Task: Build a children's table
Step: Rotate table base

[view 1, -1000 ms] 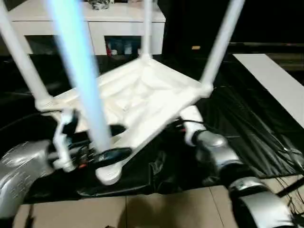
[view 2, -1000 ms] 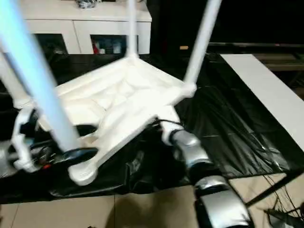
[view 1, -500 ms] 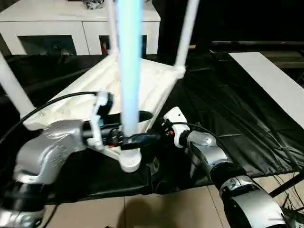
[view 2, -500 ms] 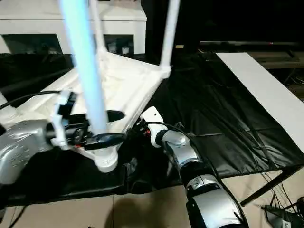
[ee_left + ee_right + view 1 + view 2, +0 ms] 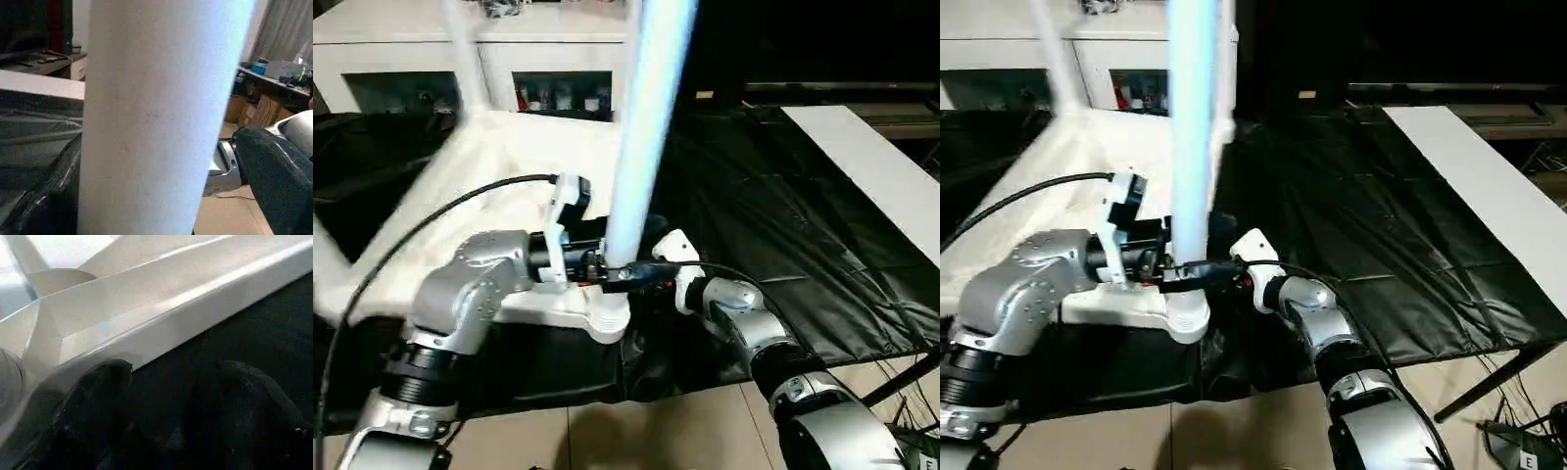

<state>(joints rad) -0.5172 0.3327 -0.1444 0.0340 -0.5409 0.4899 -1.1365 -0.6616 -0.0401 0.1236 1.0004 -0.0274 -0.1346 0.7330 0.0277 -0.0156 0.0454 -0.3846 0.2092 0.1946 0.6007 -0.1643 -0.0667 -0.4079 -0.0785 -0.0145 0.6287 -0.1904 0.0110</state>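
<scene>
Two black left fingers [image 5: 274,181] grasp leg [image 5: 641,147]; right fingers [image 5: 93,416] released beside tabletop [image 5: 161,308].

The left gripper [image 5: 628,274] is swinging rightward with the near leg [image 5: 641,147] it clasps, turning the children's table [image 5: 499,196] toward the right gripper [image 5: 658,257].

Black plastic sheeting [image 5: 773,225] lies wrinkled and glossy over the work surface, draping down at the near edge to a tan tiled floor [image 5: 636,431]. At the back stands a white cabinet [image 5: 421,69] with glass doors, small coloured items [image 5: 563,98] visible behind the panes. Off to the right a long white board [image 5: 1489,186] rests on the sheeting, running toward the near corner. Cables [image 5: 1513,431] trail across the floor nearby
</scene>
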